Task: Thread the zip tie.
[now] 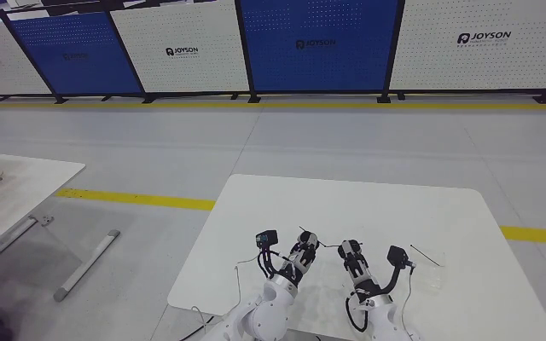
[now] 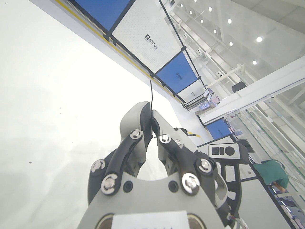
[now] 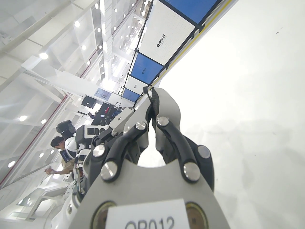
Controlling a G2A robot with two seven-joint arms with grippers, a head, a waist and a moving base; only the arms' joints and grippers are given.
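Observation:
A thin black zip tie (image 1: 325, 245) spans between my two grippers above the near part of the white table (image 1: 358, 205). My left gripper (image 1: 309, 240) is shut on its strap. In the left wrist view the strap's tail (image 2: 151, 91) sticks out straight past the closed left gripper (image 2: 151, 114). My right gripper (image 1: 345, 248) sits close beside the left one. In the right wrist view the right gripper (image 3: 152, 102) is shut on the zip tie's head end (image 3: 147, 93), which pokes out just beyond the pads.
A second black zip tie (image 1: 426, 253) lies on the table to the right of the arms. Just nearer than it lies a clear plastic bag (image 1: 433, 279). Another white table (image 1: 34, 183) stands off to the left across the floor.

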